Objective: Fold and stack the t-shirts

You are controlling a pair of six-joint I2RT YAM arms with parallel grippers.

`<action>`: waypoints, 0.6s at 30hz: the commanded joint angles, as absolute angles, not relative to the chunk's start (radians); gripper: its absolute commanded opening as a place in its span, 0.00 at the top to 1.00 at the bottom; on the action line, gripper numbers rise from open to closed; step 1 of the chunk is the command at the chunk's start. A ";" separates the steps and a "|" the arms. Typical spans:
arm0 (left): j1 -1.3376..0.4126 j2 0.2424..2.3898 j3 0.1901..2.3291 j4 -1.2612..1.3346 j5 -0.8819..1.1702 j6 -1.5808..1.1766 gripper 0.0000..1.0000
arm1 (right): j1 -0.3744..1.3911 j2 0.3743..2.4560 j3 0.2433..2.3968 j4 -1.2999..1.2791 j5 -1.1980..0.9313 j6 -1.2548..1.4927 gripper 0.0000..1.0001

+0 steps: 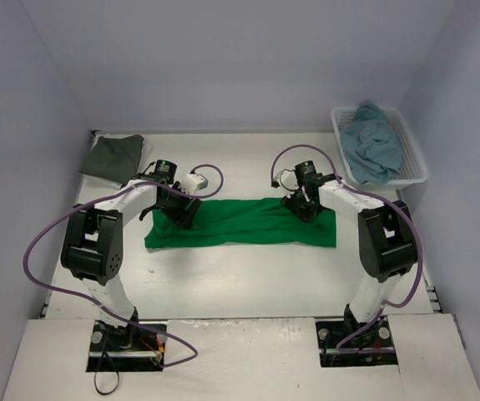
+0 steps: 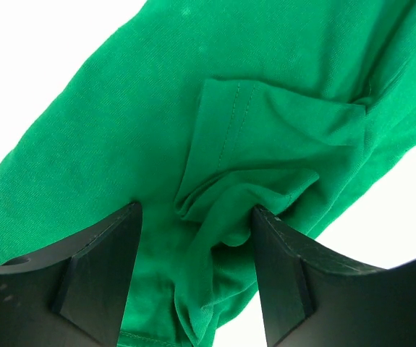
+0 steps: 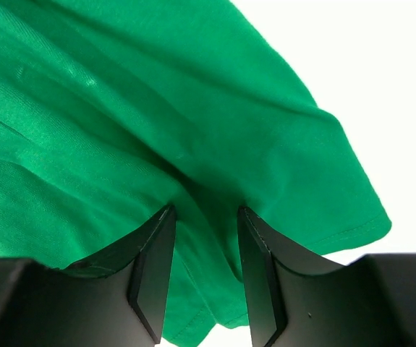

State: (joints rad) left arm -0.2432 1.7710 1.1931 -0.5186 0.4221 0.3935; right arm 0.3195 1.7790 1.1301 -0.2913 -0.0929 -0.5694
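At the left gripper [image 2: 197, 210]: jaws wide apart, straddling a rumpled ridge of the green t-shirt [image 2: 121, 137] beside a stitched sleeve hem. Cloth brushing 1 finger, nothing pinched. At the right gripper [image 3: 206, 210]: jaws partly open, narrower than the left pair, with a shadowed fold of the same shirt running between them and not visibly clamped.

Outward from there: shirt spread flat as a long band across the middle of the table [image 1: 248, 284]. Left gripper down on its left end, right gripper down near its right end, a hemmed edge showing just beyond the right fingers. Further off, a dark grey t-shirt [image 1: 114, 157] lying at the far left corner, and a teal-blue t-shirt [image 1: 373, 146] heaped in a white basket [image 1: 421, 163] at the far right. No white shirt to be seen.

Judged for handling: light, thin, limp knit with no stiffness to hold a shape. Sure to sag and crease wherever unsupported, and apt to drag on the table rather than slide cleanly. Not fragile. Best taken at hems, corners or a doubled edge, pinching through all layers at once, with both ends lifted level to keep the fold straight. Worth avoiding a grab at a single top layer in the middle, likely to pull the band apart.
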 commanded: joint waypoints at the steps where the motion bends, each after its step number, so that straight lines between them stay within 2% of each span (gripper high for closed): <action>1: -0.241 1.724 1.200 -0.480 0.452 0.405 0.44 | 0.311 1.723 1.117 -0.261 -0.077 -0.552 0.63; 18: -0.241 1.727 1.204 -0.474 0.460 0.400 0.44 | 0.310 1.701 1.104 -0.250 -0.101 -0.546 0.62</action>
